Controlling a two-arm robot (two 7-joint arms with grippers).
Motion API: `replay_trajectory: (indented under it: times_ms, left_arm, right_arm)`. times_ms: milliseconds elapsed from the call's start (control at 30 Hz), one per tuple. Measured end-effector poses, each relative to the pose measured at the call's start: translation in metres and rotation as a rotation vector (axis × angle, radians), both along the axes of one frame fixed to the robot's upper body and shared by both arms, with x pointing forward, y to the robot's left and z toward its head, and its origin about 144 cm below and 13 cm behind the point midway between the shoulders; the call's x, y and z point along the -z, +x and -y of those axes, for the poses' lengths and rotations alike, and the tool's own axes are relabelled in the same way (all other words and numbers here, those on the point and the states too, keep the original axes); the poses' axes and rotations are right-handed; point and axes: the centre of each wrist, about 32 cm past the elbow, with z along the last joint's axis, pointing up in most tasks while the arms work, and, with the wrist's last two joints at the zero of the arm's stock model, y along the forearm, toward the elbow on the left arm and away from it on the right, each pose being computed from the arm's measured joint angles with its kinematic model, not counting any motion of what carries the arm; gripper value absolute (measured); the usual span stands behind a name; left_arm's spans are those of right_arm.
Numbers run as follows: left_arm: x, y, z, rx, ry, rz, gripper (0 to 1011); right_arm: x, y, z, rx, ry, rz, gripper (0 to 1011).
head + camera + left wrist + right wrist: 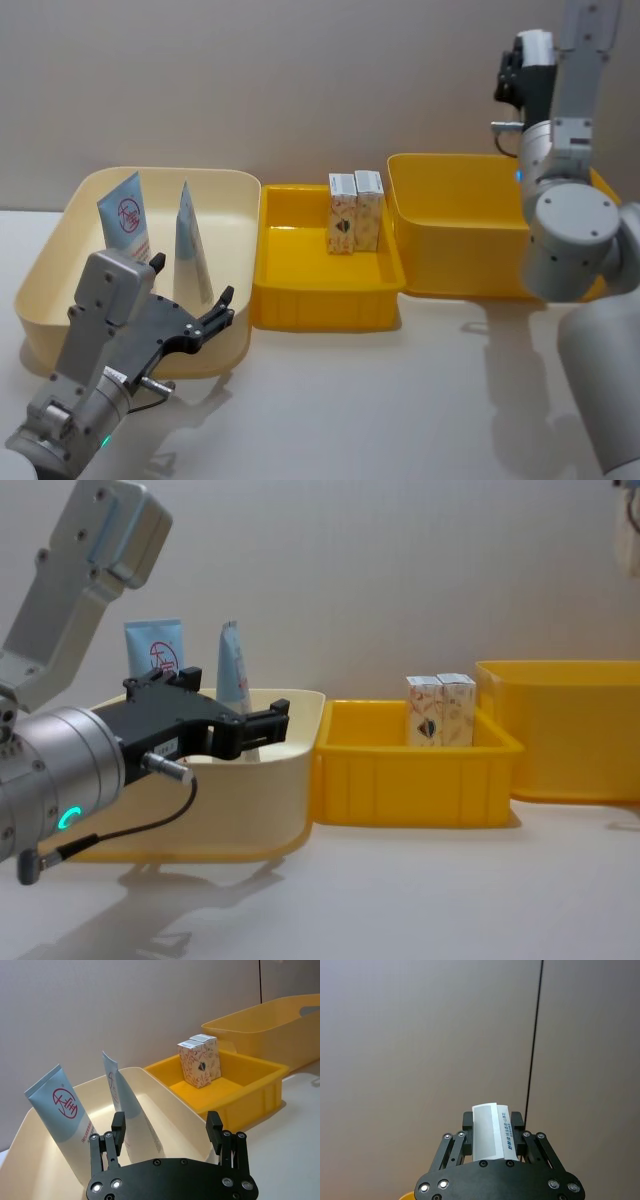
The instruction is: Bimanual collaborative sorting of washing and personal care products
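Note:
Two pale-blue-and-white squeeze tubes (125, 215) (190, 240) stand upright in the cream bin (45, 270); the left one shows a red round logo (65, 1102). Two small white cartons (342, 212) (369, 208) stand side by side at the back of the low yellow tray (320, 300). My left gripper (192, 282) hovers open and empty over the cream bin's front rim, pointing at the tubes (120, 1095). My right gripper (512, 78) is raised high above the big yellow bin (450, 260), shut on a white box-like pack (487, 1135) with blue print.
The three containers stand in a row across the table: cream bin left, low yellow tray (410, 780) middle, deep yellow bin (570, 740) right. White tabletop (380, 400) lies in front of them. A plain wall stands behind.

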Motion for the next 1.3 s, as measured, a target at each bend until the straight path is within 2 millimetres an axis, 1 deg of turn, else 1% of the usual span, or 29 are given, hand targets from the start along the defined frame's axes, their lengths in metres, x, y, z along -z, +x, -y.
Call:
replay_trajectory:
  times_ms: [233,433,633,700,800,833,867,900,933,1000,1067,1100,1167,1200,1300]
  left_arm:
    - [0.0,0.0,0.0,0.0,0.0,0.0,1003]
    - [0.0,0.0,0.0,0.0,0.0,0.0,1003]
    - [0.0,0.0,0.0,0.0,0.0,0.0,1003]
    - [0.0,0.0,0.0,0.0,0.0,0.0,1003]
    - [0.0,0.0,0.0,0.0,0.0,0.0,1003]
    - [0.0,0.0,0.0,0.0,0.0,0.0,1003]
    - [0.0,0.0,0.0,0.0,0.0,0.0,1003]
    - [0.0,0.0,0.0,0.0,0.0,0.0,1003]
    - [0.0,0.0,0.0,0.0,0.0,0.0,1003]
    - [0.0,0.0,0.0,0.0,0.0,0.0,1003]
    - [0.0,0.0,0.0,0.0,0.0,0.0,1003]
    - [0.0,0.0,0.0,0.0,0.0,0.0,1003]
    - [0.0,0.0,0.0,0.0,0.0,0.0,1004]
    - [0.0,0.0,0.0,0.0,0.0,0.0,1003]
    - [0.0,0.0,0.0,0.0,0.0,0.0,1003]
  right_arm:
    - [-0.001,0.01,-0.014,-0.012,-0.007,-0.096,438]
    - [0.002,0.025,-0.027,0.004,-0.021,-0.187,438]
    - [0.009,0.035,-0.033,0.029,-0.033,-0.219,436]
    - [0.012,0.038,-0.035,0.038,-0.037,-0.222,454]
    - [0.016,0.043,-0.038,0.049,-0.042,-0.224,532]
    - [0.017,0.044,-0.038,0.052,-0.044,-0.224,574]
    - [0.018,0.045,-0.039,0.056,-0.046,-0.225,586]
    - [0.019,0.046,-0.039,0.058,-0.047,-0.226,634]
    - [0.019,0.046,-0.04,0.059,-0.048,-0.226,654]
    - [0.02,0.048,-0.04,0.063,-0.05,-0.227,726]
    - [0.022,0.049,-0.041,0.067,-0.052,-0.227,769]
    - [0.023,0.05,-0.042,0.069,-0.053,-0.228,824]
    - [0.024,0.051,-0.042,0.071,-0.054,-0.229,861]
    - [0.024,0.051,-0.042,0.072,-0.055,-0.229,907]
    - [0.025,0.052,-0.043,0.076,-0.057,-0.23,973]
